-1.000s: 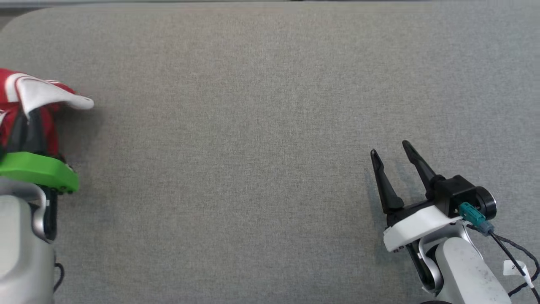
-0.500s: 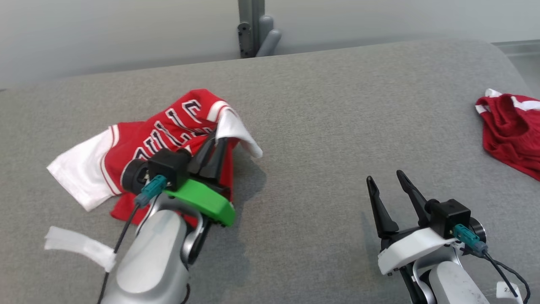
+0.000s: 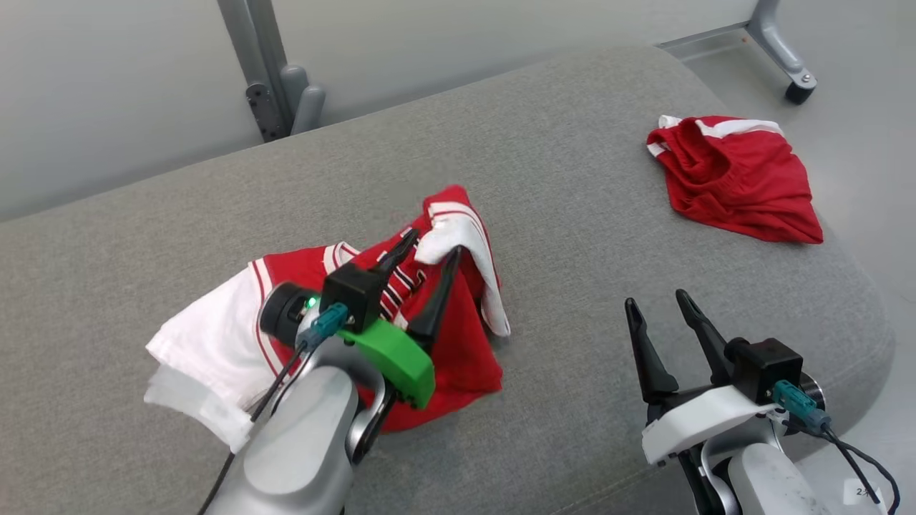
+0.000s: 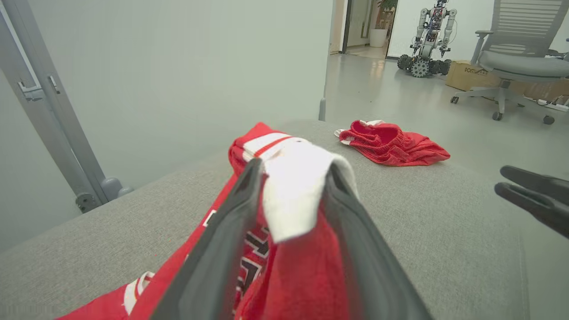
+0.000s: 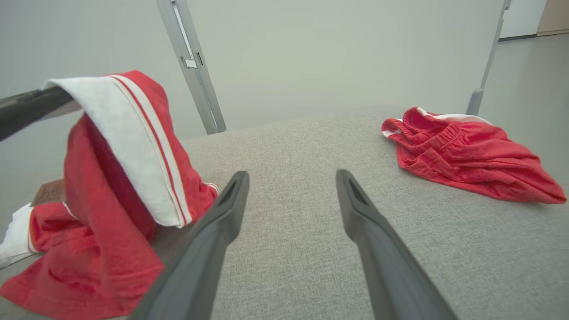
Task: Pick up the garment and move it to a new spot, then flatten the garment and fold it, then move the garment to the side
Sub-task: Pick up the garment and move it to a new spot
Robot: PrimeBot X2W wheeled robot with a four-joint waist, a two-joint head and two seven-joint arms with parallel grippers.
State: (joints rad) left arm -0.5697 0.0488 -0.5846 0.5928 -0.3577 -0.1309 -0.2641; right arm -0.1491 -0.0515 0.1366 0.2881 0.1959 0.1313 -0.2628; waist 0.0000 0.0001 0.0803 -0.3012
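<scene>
Hovering well above the grey cushion [image 3: 572, 200], the left gripper [image 3: 436, 242] is standing with its two fingers partly spread, and the white sleeve [image 3: 469, 236] of the red shirt [image 3: 458, 357] is draping across and between the tips. In the left wrist view the cloth is filling the gap, so it is hard to say whether a tip is catching the fabric or merely propping it. That propping is why the sleeve is peaking like a tent while the rest of the shirt is lying crumpled on the cushion under the arm. This looks like the set-down at the new spot, with flattening not yet begun. The right gripper [image 3: 655, 299] is waiting wide and empty over bare cushion, well apart from the shirt, probably to help spread it. Red shorts [image 3: 737, 179] are lying near the far right corner.
</scene>
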